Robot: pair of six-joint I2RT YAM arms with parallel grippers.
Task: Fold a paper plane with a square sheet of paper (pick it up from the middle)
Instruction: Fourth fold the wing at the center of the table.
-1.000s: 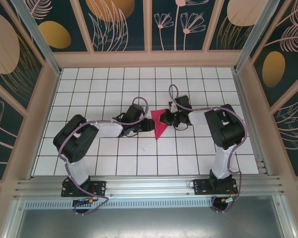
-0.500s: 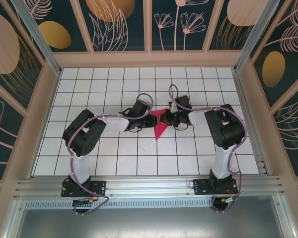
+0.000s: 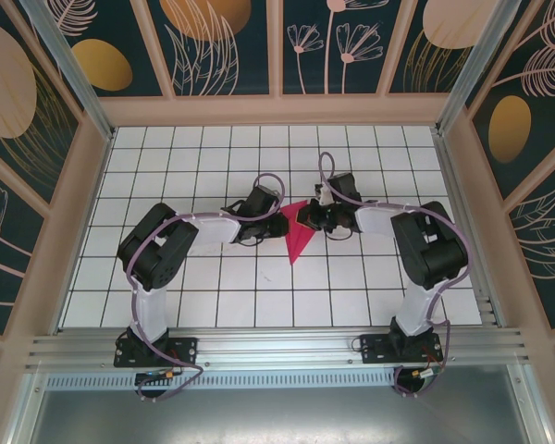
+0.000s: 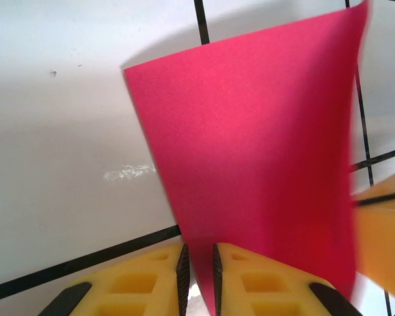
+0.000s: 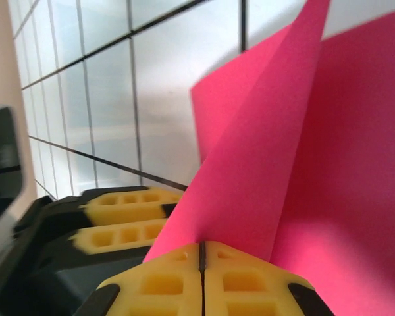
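The magenta-pink sheet of paper (image 3: 298,235) is creased, no flat square now: broad at its far end and narrowing to a point toward the arms' bases, with one flap standing up off the white tiled worktop (image 3: 259,287). It sits mid-worktop, right between the two arms. The right gripper (image 5: 201,263) has its yellow fingers pressed together on a raised fold, which comes straight out of the seam between them. The left gripper (image 4: 199,273) meets the sheet from the other side, jaws narrow, a corner of paper in the slot; I can't tell whether it's pinched.
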